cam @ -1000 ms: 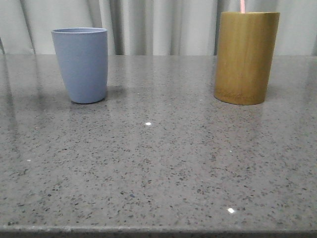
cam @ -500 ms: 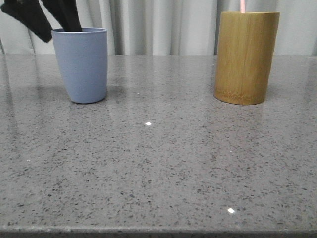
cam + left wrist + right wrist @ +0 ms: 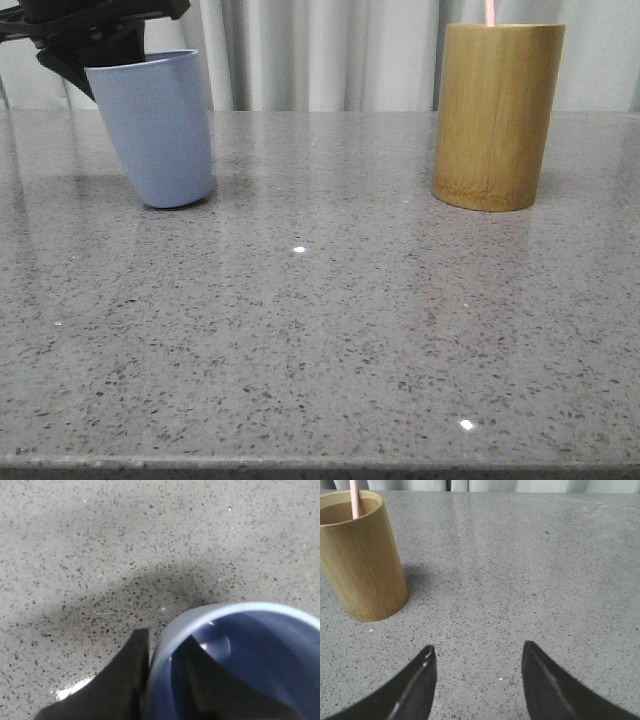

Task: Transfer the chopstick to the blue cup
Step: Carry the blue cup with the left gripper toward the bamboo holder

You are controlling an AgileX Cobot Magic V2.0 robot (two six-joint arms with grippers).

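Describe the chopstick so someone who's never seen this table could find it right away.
Look on the grey speckled table for the tall tan bamboo holder, opposite the blue cup. The chopstick stands inside it, poking above the rim. It is the one thin, pale pink stick.

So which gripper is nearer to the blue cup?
Left. The left gripper straddles the blue cup rim, one finger inside and one outside. The right gripper hangs open near the bamboo cup.

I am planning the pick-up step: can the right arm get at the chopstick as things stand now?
Probably yes. The right tool is open, and bare table lies between it and the bamboo holder. The chopstick sticks up above the holder's rim, with nothing covering it.
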